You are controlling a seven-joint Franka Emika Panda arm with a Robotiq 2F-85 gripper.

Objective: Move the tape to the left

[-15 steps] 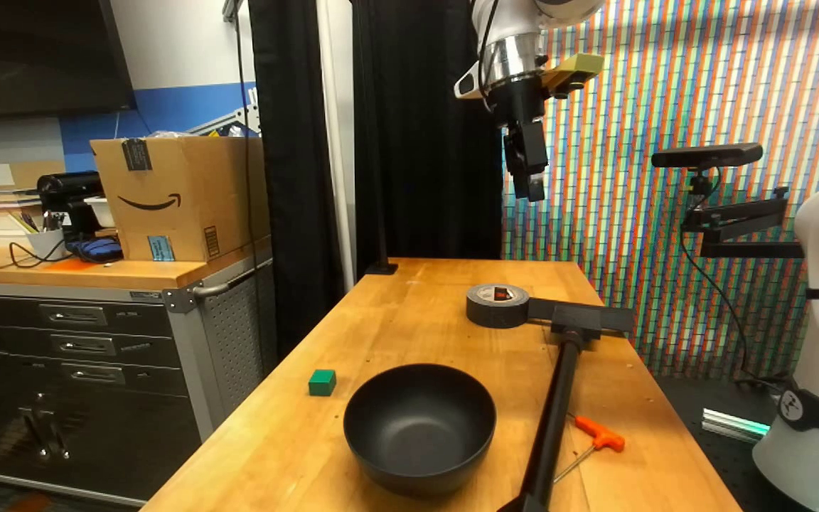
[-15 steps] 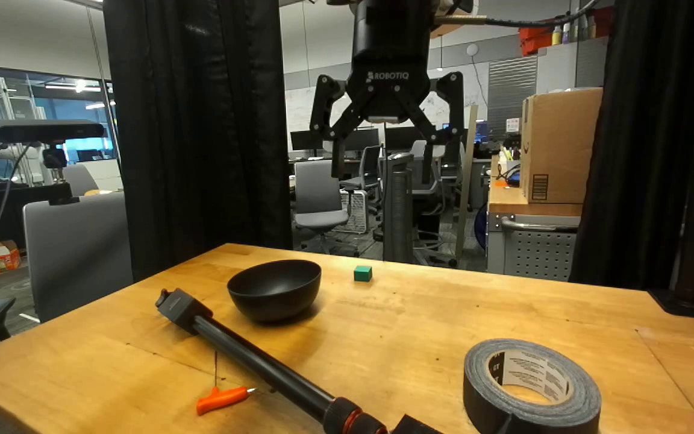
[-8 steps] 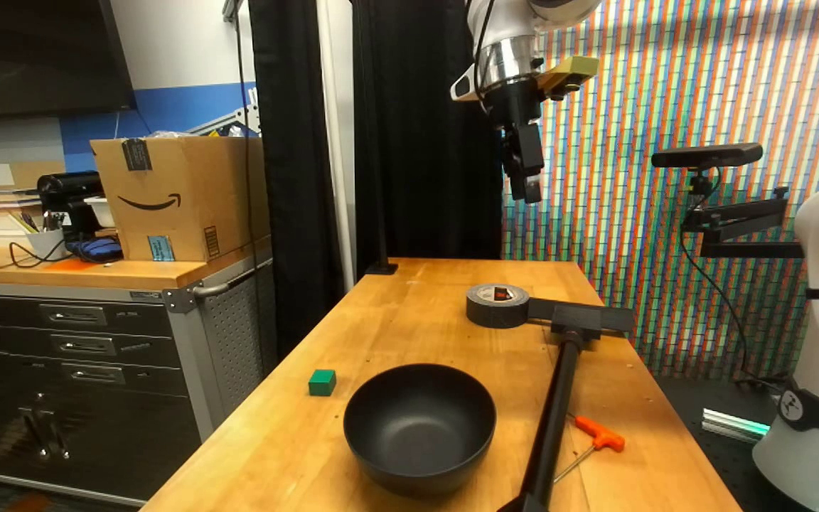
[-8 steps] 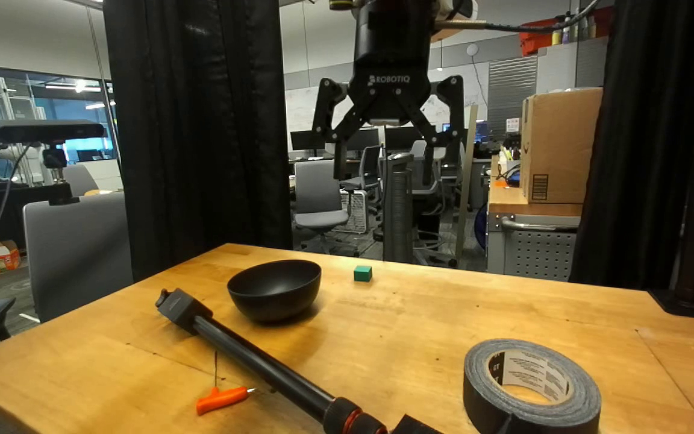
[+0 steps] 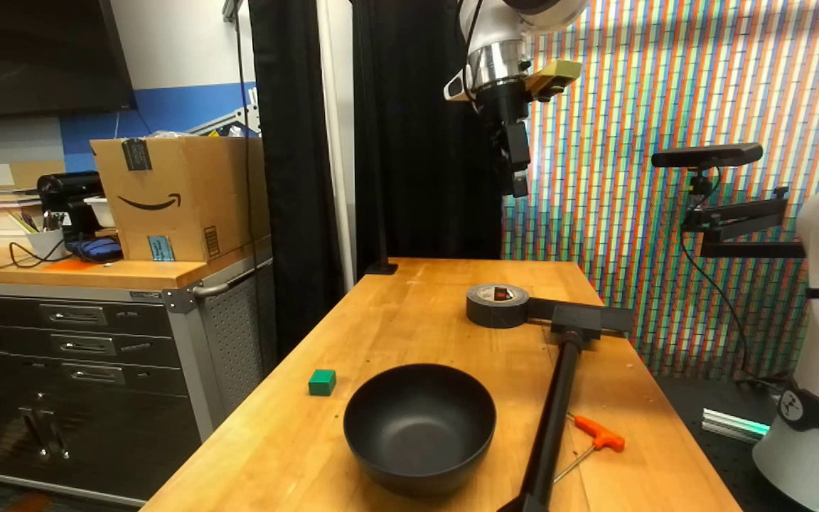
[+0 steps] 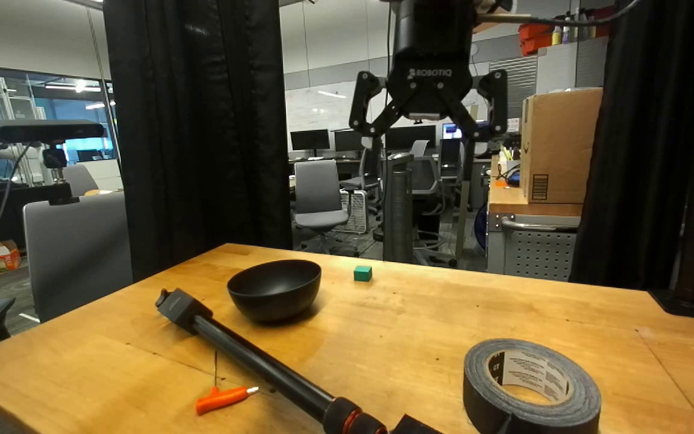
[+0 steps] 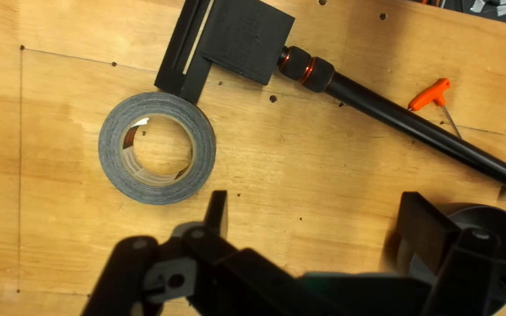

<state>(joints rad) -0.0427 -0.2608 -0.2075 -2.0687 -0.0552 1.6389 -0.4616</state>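
The tape is a flat dark grey ring-shaped roll lying on the wooden table, seen in both exterior views. In the wrist view the tape lies at the upper left, beyond the tip of the left-hand finger. My gripper is open and empty, high above the table, in both exterior views. In the wrist view its fingers are wide apart with bare wood between them. The tape stands outside the gap between the fingers.
A black pole with a flat black bracket lies beside the tape; the bracket end reaches its edge. A black bowl, a green cube and an orange-handled hex key are on the table. A post base stands at one edge.
My gripper has moved sideways, leftward in one exterior picture and rightward in the other, staying high and open. The tape and the other table objects have not moved.
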